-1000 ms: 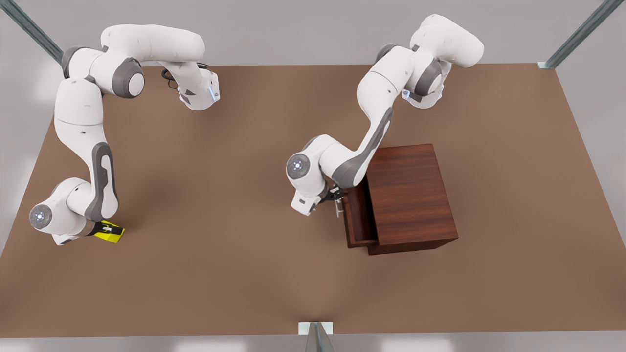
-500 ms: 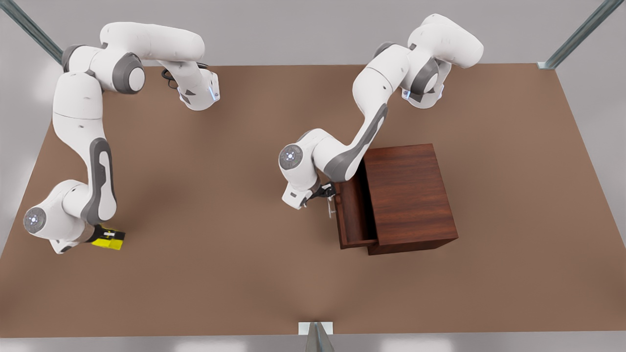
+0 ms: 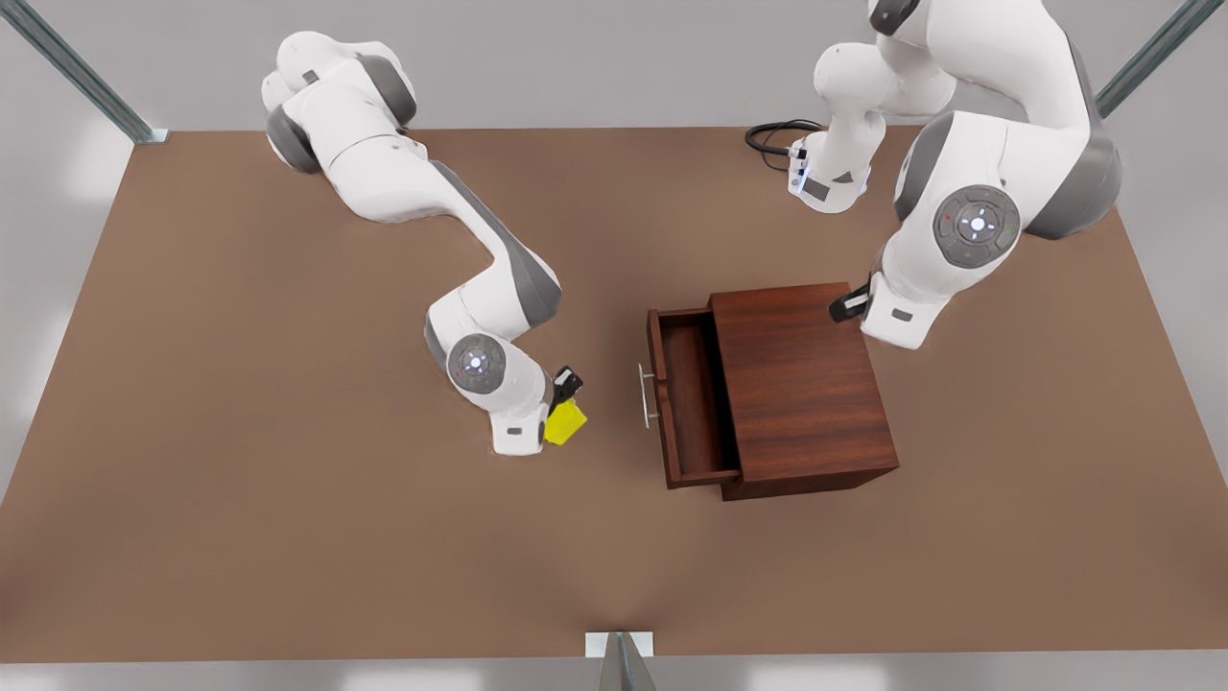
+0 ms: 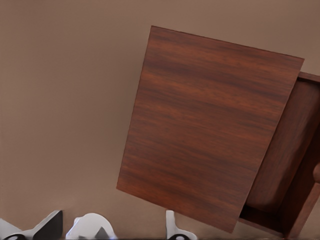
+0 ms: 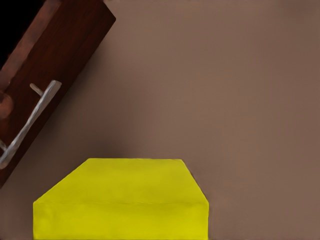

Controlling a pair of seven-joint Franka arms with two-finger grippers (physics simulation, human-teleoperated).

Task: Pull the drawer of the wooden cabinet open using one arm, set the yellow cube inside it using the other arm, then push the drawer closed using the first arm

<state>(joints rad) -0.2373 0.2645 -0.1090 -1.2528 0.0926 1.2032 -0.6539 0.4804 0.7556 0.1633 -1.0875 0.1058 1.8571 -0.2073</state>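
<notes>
So the shallow red-brown wooden drawer [image 3: 693,393] of the boxy wooden cabinet [image 3: 801,384] stands open mid-frame, while the right gripper [image 3: 566,401] pinches the small yellow cube [image 3: 565,422] left of the silver handle [image 3: 646,395], placement and closing remaining; the left gripper [image 3: 849,305], whose finger spacing I cannot tell, waits over the cabinet's upper-right corner.

The wooden cabinet [image 3: 806,384] is a boxy, dark red-brown block with visible grain, standing upright. Its drawer [image 3: 683,395] is pulled out, its silver bar handle [image 3: 647,394] facing away from the cabinet. The yellow cube [image 3: 566,422] is held tilted in the right gripper near the handle, outside the drawer.
</notes>
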